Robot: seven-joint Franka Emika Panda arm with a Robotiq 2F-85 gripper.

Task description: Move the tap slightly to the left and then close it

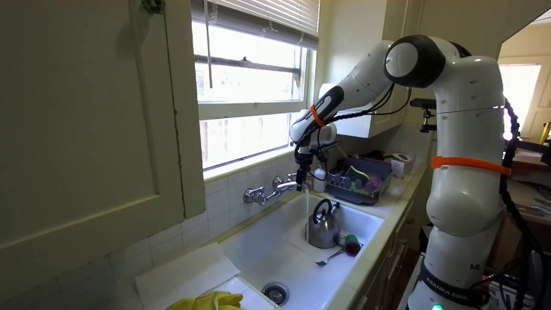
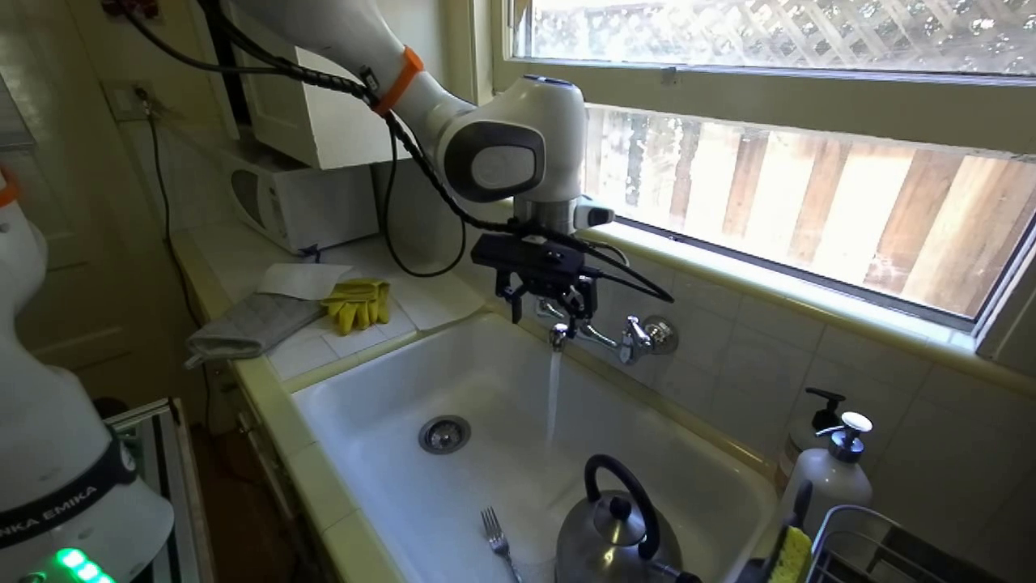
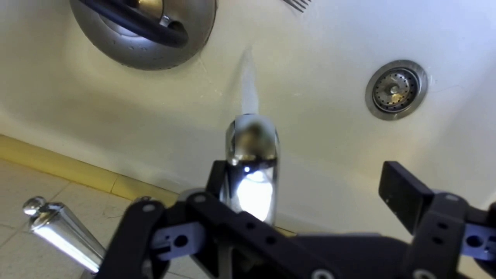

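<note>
The chrome tap sticks out from the tiled wall over the sink, and its spout tip also shows in an exterior view. Water runs from the spout into the sink. My gripper is open, pointing down around the spout. In the wrist view the tap's spout stands between the fingers, right beside the left-hand finger; I cannot tell if they touch. A wide gap separates it from the right-hand finger. One chrome handle shows at lower left, outside the fingers. The spout's base is hidden behind the gripper.
The white sink holds a metal kettle, a fork and a cup. A dish rack and soap bottles stand at one end. Yellow gloves lie at the other. The window sill is close behind.
</note>
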